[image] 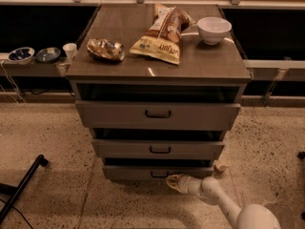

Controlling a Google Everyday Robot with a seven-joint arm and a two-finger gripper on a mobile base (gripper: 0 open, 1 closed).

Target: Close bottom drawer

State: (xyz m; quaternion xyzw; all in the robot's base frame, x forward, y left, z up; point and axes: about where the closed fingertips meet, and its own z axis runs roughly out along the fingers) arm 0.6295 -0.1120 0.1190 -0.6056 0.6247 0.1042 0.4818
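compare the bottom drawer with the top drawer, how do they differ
The bottom drawer has the narrowest, shortest front; the top drawer has the widest, tallest. The gripper sits low at the bottom drawer's front, beside its handle; nothing touches the top drawer. Both are grey-brown with a central dark bar handle and a dark gap above.

A yellow snack bag (162, 35), white bowl (214, 30) and crumpled gold foil (105, 49) are laid on the brown cabinet top (205, 63). The white gripper (173, 182) is positioned near the speckled floor (47, 132).

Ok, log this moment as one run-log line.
gripper: low, at front of grey-brown bottom drawer, by its dark bar handle | drawer: looks slightly out, dark gap above front | step: closing not done
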